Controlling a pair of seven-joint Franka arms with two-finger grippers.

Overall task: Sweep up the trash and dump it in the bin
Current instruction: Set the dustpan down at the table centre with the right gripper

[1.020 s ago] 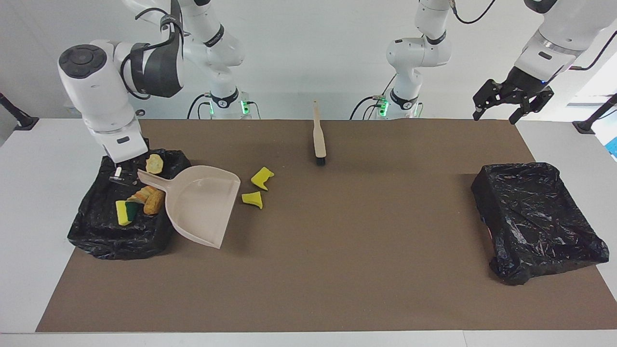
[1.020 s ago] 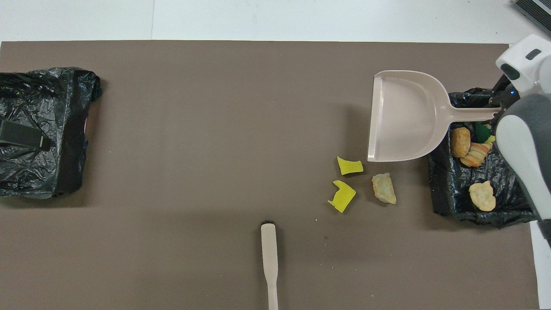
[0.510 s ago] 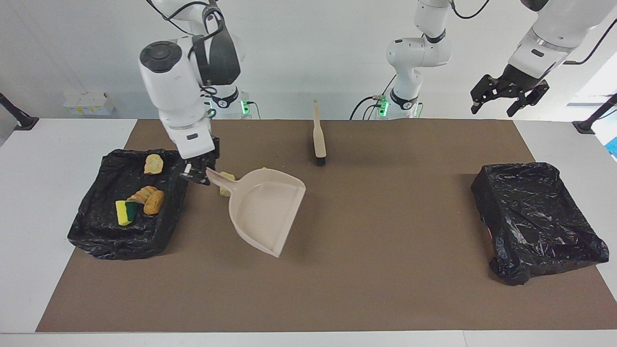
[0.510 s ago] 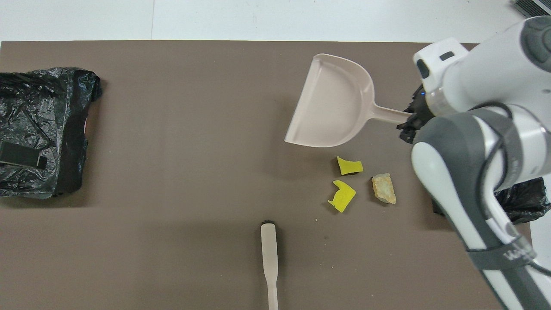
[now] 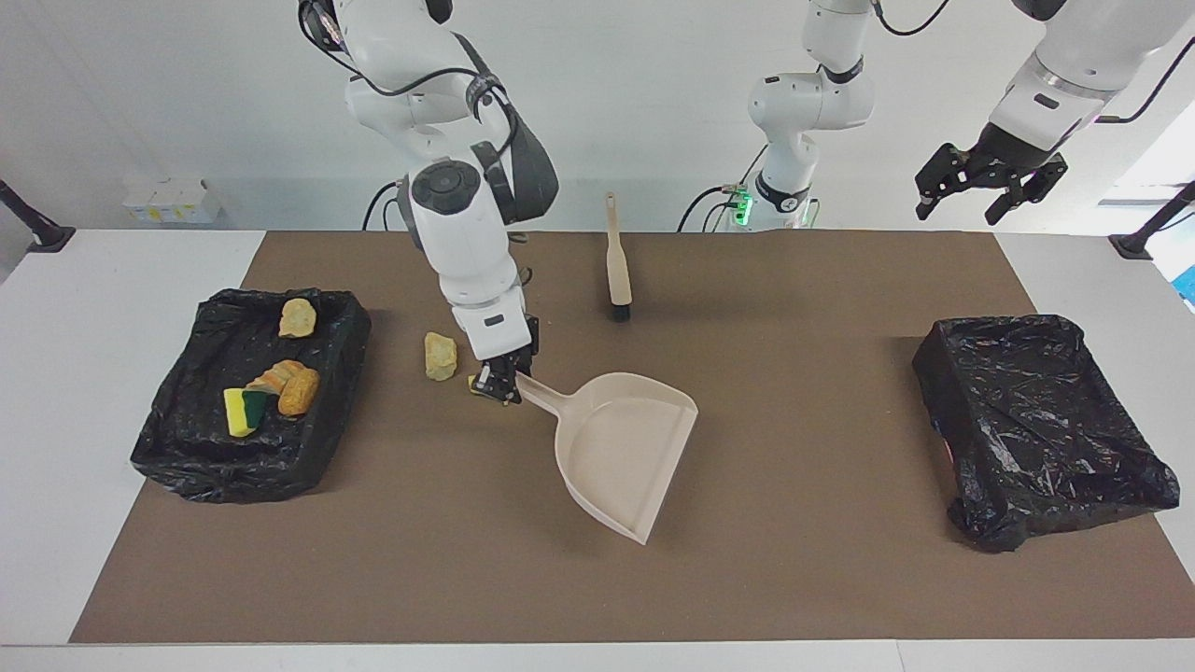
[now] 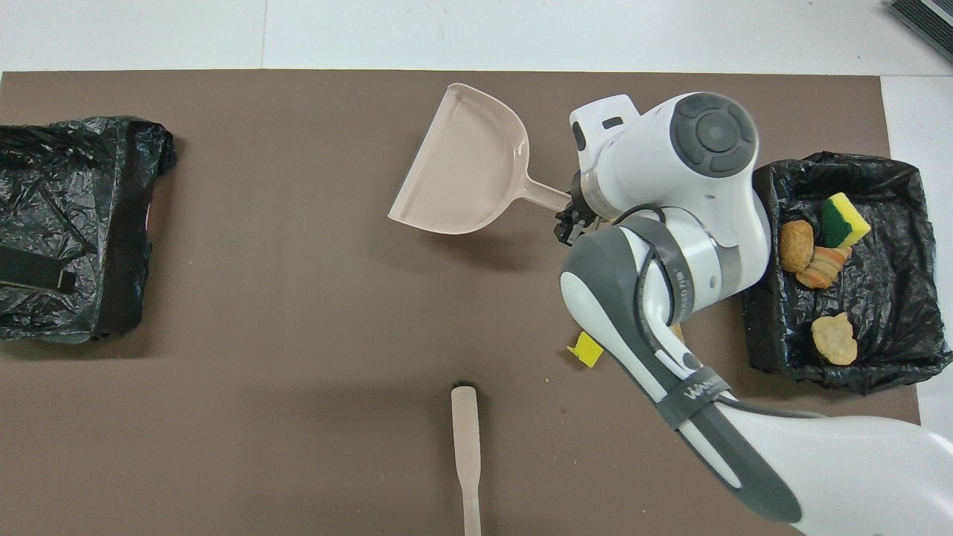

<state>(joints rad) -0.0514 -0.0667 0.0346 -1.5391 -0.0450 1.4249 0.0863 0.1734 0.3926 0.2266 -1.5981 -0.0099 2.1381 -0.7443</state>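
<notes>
Currently, the handle of the beige dustpan is gripped by the right end effector, whose fingers are clamped on the handle's tip. The pan is carried over the brown mat near the middle of the tabletop, its open mouth turned away from that end effector. No trash is seen inside the pan.

Just beside the right end effector, toward the right arm's end of the tabletop, a pale tan lump is seen lying on the mat. A bright yellow scrap is partly hidden under the right arm in the overhead view, and a sliver of yellow shows right beside the fingers in the facing view.

Well apart from that end effector, at the right arm's end, a black-lined bin is seen holding four pieces: a yellow-and-green sponge, two orange-brown lumps touching it, and a tan lump nearer the robots.

The left end effector is held up in the air with its fingers spread apart and nothing between them, above the left arm's end of the tabletop, where the arm waits. A second black-lined bin sits below it on the mat. A beige brush lies on the mat between the two arms' bases, apart from both end effectors.
</notes>
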